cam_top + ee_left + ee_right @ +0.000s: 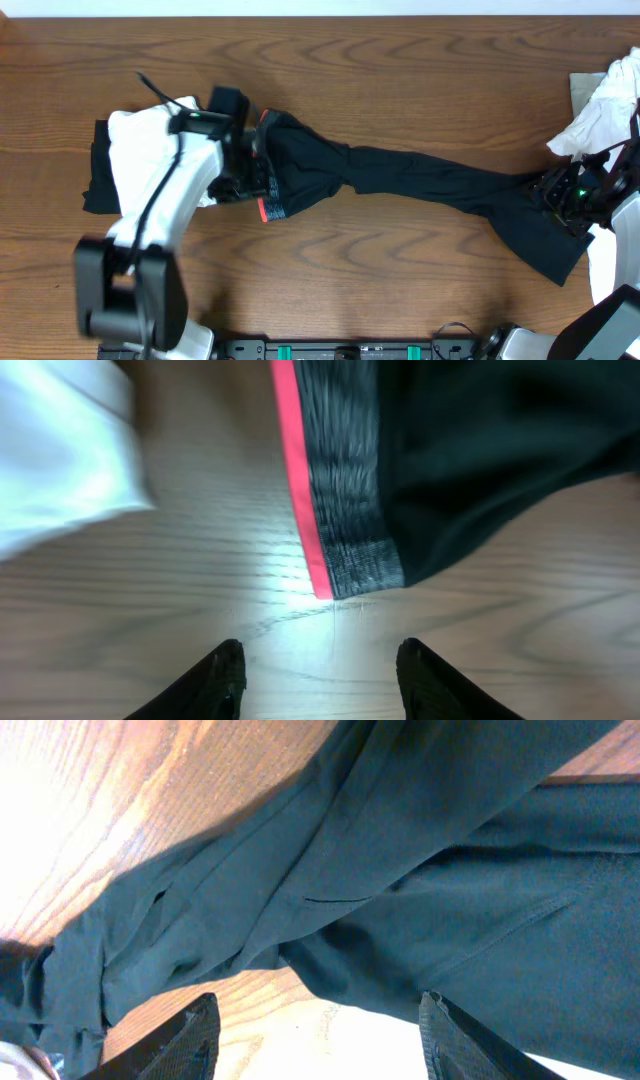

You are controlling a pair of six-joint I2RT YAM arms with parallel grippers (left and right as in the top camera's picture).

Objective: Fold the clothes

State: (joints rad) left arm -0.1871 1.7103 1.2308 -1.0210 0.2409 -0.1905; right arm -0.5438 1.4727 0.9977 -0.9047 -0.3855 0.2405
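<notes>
The clothes here are chiefly long black trousers (pixel 420 175) stretched across the table, grey-and-red waistband (pixel 264 208) to the left and leg ends (pixel 550 245) to the right. My left gripper (pixel 248 165) hovers at the waistband. In the left wrist view it (pixel 320 660) is open over bare wood, with the waistband corner (pixel 350 550) just ahead of the fingertips. My right gripper (pixel 562 195) is at the leg ends. The right wrist view shows it (pixel 320 1015) open, black trouser fabric (pixel 400 870) ahead and bare table between the fingers.
A white garment (pixel 140 130) lies on another black one (pixel 98 170) at the left, partly under my left arm. More white fabric (pixel 610 100) is heaped at the right edge on a grey sheet (pixel 585 85), and a white piece (pixel 603 260) lies lower right.
</notes>
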